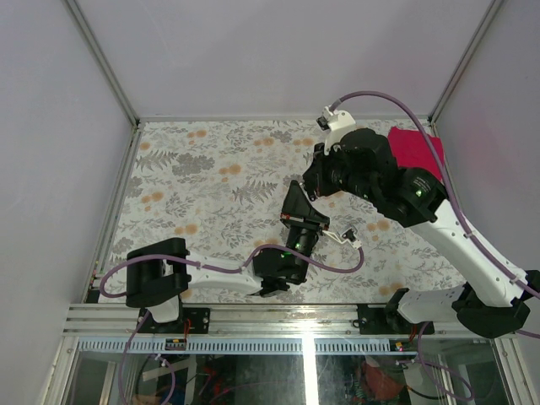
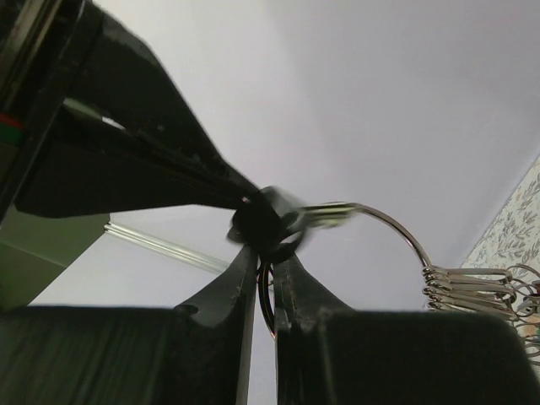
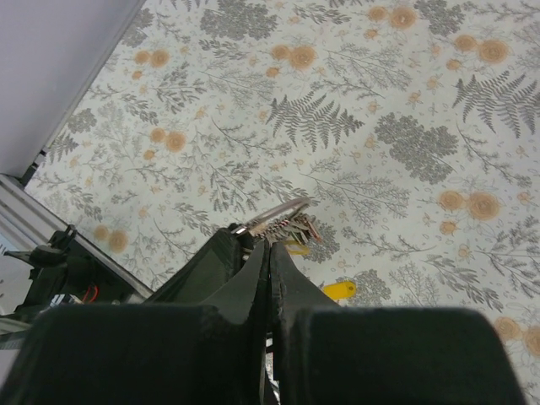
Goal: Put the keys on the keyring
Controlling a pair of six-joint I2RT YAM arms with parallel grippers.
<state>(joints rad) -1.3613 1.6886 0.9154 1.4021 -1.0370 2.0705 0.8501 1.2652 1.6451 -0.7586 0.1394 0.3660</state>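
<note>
My left gripper [image 2: 266, 257] points upward and is shut on a thin silver keyring [image 2: 267, 297], held on edge between its fingers. A larger silver ring [image 2: 396, 232] arcs to the right and carries several small loops [image 2: 472, 287]. My right gripper [image 2: 263, 218] reaches in from the upper left and is shut on a blurred black-headed key right at the left fingertips. In the right wrist view the shut right gripper [image 3: 270, 246] sits beside the ring [image 3: 274, 211] and a bunch of keys [image 3: 295, 228], with a yellow-headed key [image 3: 342, 291] below. From above, both grippers meet [image 1: 308, 196] and keys dangle [image 1: 348, 238].
A red cloth [image 1: 418, 148] lies at the table's far right corner. The floral tablecloth [image 1: 211, 186] covers the table. White walls with metal frame posts [image 1: 105, 63] close in the back and sides. The left arm [image 1: 219, 278] lies low along the near edge.
</note>
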